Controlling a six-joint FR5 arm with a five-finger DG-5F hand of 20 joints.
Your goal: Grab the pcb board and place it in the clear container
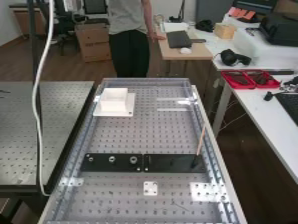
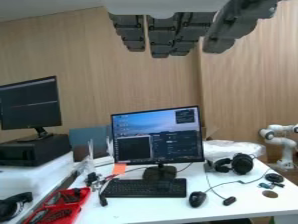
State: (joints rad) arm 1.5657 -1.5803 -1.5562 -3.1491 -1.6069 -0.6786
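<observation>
Hand: nearest the wrist camera, dark grey fingers [image 2: 159,35] hanging down loosely extended, released, nothing seen in their grasp.
White cable: close in the high view, a long strand [image 1: 40,90] running down past the bench's left side.
Small plate: white, with holes [image 1: 151,188], flat on the perforated bench [image 1: 126,135], near the black plates.
Black plates: two, end to end across the bench; the left one [image 1: 100,162] bears three round metal pieces, the right one [image 1: 169,163] has a thin stick [image 1: 201,140] standing tilted at its right end.
White box: toward the bench's far end, on the left [image 1: 114,102], upon a flat white base [image 1: 126,113].
Pcb board: I cannot tell which piece it is, nor which thing is the clear container.
Side desk: white [image 1: 263,112], with red trays [image 1: 249,79] upon it, beyond the bench's right side.
Wrist view's desk: keyboard [image 2: 146,188] beside a mouse [image 2: 197,199], headphones [image 2: 241,164] near a monitor [image 2: 158,135].
Wall: wood-panelled [image 2: 159,85], behind everything.
</observation>
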